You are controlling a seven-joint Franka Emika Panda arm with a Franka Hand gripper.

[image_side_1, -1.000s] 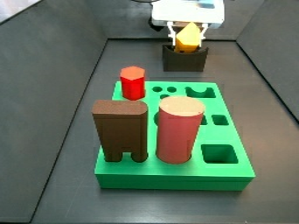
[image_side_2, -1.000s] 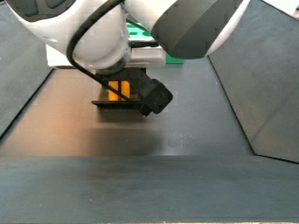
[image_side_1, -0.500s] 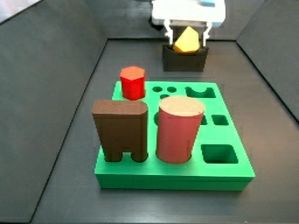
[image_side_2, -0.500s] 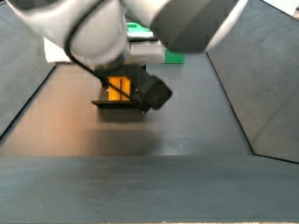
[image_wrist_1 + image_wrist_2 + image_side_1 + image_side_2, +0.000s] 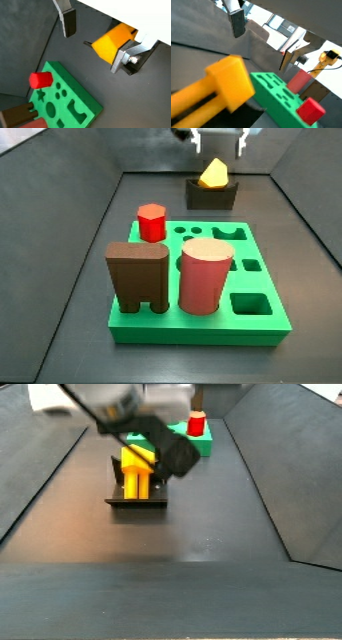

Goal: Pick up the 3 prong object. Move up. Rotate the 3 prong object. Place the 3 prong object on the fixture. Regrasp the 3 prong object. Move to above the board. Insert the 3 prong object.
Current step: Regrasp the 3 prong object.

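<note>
**Gripper raised, fingers spread**

Your gripper [image 5: 218, 140] sits high at the back edge in a side view, only its fingertips showing. In both wrist views its fingers [image 5: 67, 22] stand wide apart, gripping nothing.

A red hexagonal peg [image 5: 151, 222] stands upright at the far left corner of the board [image 5: 254, 336]; it also shows in a wrist view [image 5: 40, 79] and, small, in a side view [image 5: 197, 424]. Nearer the camera, a tall brown arch-shaped block [image 5: 138, 277] stands on two legs, and a thick salmon-pink cylinder [image 5: 206, 276] stands just beside it, upright. A blurred pinkish shape in a wrist view [image 5: 298, 80] is probably that same cylinder. All rest over a dark grey worktop [image 5: 67, 318] with sloping dark side walls [image 5: 321, 218].
</note>
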